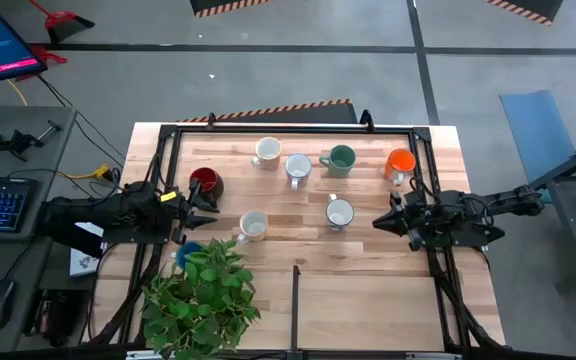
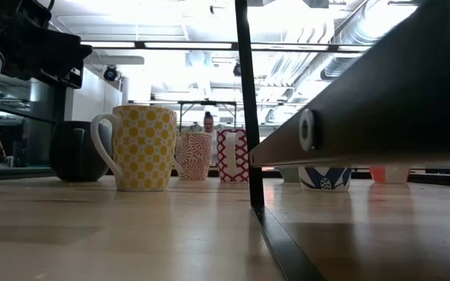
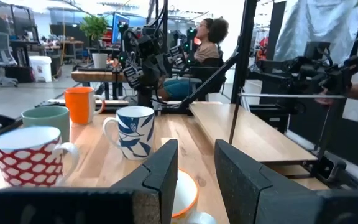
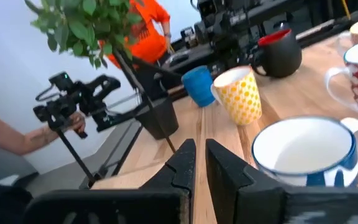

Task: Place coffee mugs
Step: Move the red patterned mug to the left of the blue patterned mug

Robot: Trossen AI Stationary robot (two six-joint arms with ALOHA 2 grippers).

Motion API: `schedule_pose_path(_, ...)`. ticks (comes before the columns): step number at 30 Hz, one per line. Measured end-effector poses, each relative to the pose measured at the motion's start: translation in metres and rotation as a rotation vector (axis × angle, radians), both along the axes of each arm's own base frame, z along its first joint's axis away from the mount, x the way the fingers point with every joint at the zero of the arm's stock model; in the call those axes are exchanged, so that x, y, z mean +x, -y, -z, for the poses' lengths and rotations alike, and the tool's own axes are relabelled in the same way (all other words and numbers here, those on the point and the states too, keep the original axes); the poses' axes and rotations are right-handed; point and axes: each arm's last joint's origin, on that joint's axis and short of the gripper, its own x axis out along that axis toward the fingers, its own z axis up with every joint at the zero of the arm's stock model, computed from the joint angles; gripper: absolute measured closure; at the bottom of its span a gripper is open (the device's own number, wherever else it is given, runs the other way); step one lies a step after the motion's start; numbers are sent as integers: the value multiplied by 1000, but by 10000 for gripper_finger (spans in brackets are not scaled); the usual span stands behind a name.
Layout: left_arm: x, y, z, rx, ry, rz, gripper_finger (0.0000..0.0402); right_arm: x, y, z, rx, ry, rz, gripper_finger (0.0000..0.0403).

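Big wooden table (image 1: 368, 310) across the middle of the high view, with a black frame around its top part. Leafy green plant (image 1: 203, 300) at the lower left of the table.

Left arm at the left edge, its left gripper (image 1: 204, 208) pointing right, just beside the dark red mug (image 1: 205, 183). Fingers (image 3: 160, 180) a little apart in the left wrist view, holding nothing. Right arm at the right edge, its right gripper (image 1: 380, 221) pointing left, near the blue-and-white mug (image 1: 340, 213). Fingers (image 4: 182, 165) only a thin gap apart, holding nothing.

Mugs spread over the upper half of the table:
- cream mug (image 1: 267, 152), red-patterned mug (image 1: 298, 168), green mug (image 1: 341, 159) and orange mug (image 1: 400, 163) in a loose row near the top
- dark red mug at the left, blue-and-white mug right of centre
- yellow-dotted mug (image 1: 253, 226) lower down, left of centre
- blue mug (image 1: 189, 253) at the plant's edge, partly hidden by leaves

Maybe an eighth mug somewhere, but hard to tell.
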Motion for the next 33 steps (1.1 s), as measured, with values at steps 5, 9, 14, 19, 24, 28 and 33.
schedule_pose_path(5, 0, -1, -3, -13, 28, -38, 307, 0, 2, -2, 7, 25, 57, 379)
schedule_pose_path(9, -2, -1, -17, -62, 170, -38, 307, 0, 3, -9, 24, 95, 90, 379)
schedule_pose_path(14, -12, -2, -50, -59, 202, -52, 307, -3, 4, -26, 18, 192, 98, 379)
schedule_pose_path(19, -18, -3, -79, -73, 41, -122, 307, -12, 5, -48, 3, 179, 99, 379)
schedule_pose_path(24, -17, -3, -109, -71, -6, -124, 307, -24, 8, -73, -6, 158, 100, 379)
schedule_pose_path(28, -11, -3, -126, -70, -72, -121, 307, -31, 10, -90, -15, 112, 111, 379)
schedule_pose_path(33, -5, -4, -152, -8, -71, -123, 307, -33, 10, -108, -47, 87, 113, 379)
